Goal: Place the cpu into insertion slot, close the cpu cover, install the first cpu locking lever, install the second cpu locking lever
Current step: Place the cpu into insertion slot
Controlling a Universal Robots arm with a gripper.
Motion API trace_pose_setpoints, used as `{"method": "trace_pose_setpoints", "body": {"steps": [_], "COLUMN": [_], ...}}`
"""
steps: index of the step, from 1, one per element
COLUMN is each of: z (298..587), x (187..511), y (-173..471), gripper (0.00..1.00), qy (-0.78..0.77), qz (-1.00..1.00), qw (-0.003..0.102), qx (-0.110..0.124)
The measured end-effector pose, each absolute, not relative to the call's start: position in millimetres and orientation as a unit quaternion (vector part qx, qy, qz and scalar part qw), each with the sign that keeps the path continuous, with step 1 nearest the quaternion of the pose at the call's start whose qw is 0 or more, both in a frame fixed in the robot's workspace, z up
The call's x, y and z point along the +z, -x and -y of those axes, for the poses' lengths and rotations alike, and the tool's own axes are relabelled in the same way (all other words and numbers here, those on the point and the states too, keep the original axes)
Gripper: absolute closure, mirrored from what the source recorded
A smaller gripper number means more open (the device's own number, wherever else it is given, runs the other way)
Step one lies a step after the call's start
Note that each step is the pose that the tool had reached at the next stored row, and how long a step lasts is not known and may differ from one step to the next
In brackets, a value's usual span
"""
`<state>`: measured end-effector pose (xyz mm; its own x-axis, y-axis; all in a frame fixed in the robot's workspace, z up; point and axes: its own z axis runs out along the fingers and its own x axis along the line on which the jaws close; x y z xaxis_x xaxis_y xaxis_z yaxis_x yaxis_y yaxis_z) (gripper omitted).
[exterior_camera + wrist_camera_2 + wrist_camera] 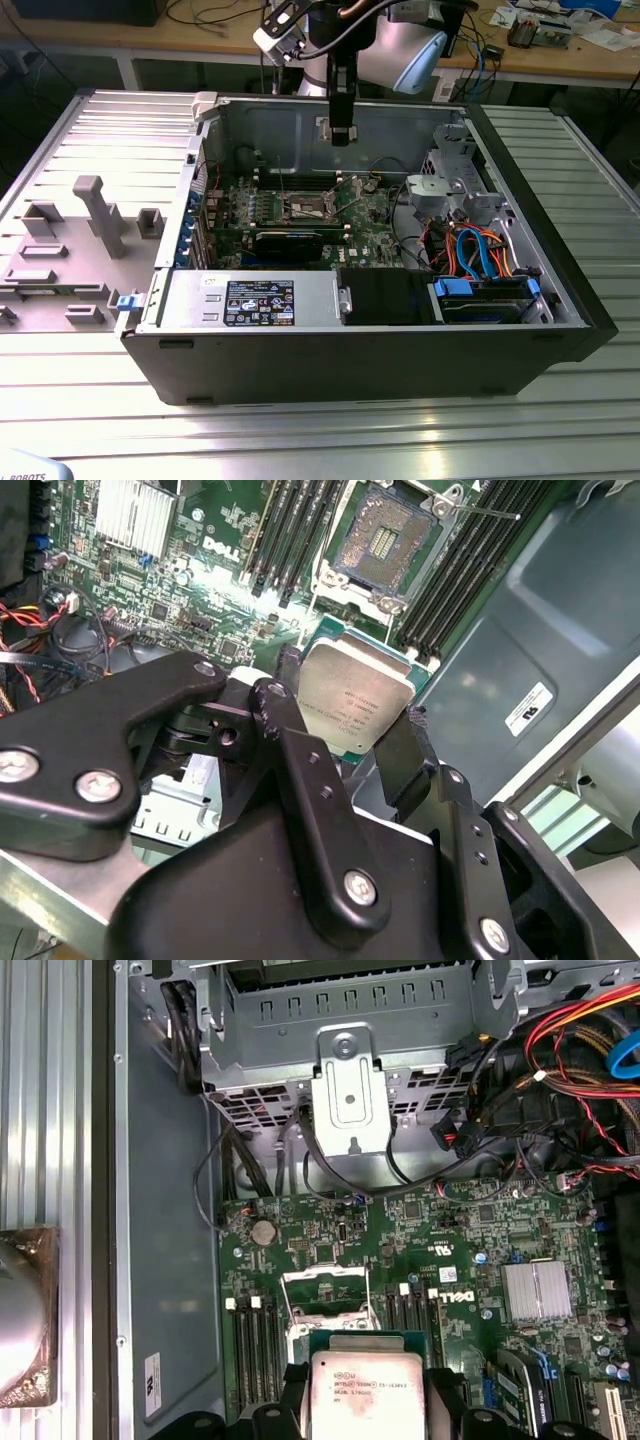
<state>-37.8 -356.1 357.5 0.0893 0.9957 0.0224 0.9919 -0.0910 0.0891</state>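
End effector (352,700) clamped on cpu (356,692), printed top, near open insertion slot (385,542)

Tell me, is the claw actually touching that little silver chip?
Touching. In the second wrist view the gripper clamps the cpu between its black fingers, one pressed on each opposite edge, above the green motherboard.

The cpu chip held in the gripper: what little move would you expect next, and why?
Probably a short move down and across toward the insertion slot. The gripper is shut on the cpu, which in the exterior view hangs well above the green board. In the second wrist view the chip seems to sit off to one side of the slot rather than over it. The slot's contacts lie uncovered, ready to take it.
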Motion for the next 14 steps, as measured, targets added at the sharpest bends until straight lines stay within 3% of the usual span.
{"method": "trace_pose_setpoints", "body": {"steps": [14], "z": [356.0], "x": [352.9], "y": [39.9], "gripper": [0.46], "qy": [-0.737], "qz": [-0.675], "qw": [0.024], "qx": [0.037]}}
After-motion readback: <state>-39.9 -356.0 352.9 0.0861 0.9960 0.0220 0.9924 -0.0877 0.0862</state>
